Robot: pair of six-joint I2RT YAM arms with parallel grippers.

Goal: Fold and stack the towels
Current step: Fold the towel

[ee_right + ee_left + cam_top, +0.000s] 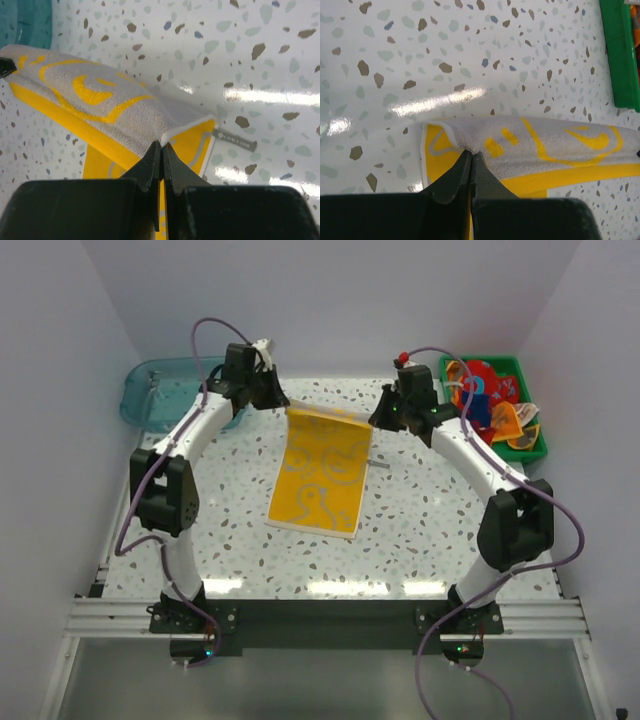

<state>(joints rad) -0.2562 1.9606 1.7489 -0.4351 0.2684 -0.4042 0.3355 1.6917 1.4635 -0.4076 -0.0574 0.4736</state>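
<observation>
Two corners of one yellow towel (318, 480) are being pinched at this moment, one by each arm. The left gripper (282, 402) is closing tightly on the far left corner, and the right gripper (376, 422) is doing the same on the far right corner. In both wrist views the jaws are pressing together with only the cloth between them. The towel is lying in the middle of the table (440, 530). Its near part is resting flat, and its far edge is being held up a little, so the pale side with yellow figures is showing under the raised edge. A small grey label (234, 140) is sticking out near the right corner.

I am judging that the task is only at its beginning. This towel is not folded yet; the arms seem to be starting the first fold, probably bringing the far edge toward the near edge. No folded towel and no stack are showing anywhere on the table. The other towels (487, 392), red, orange and blue ones, are lying crumpled in the green tray (500, 361) at the far right. The blue tub (150, 390) at the far left is looking empty, as far as I can see. So almost all the work is remaining.
</observation>
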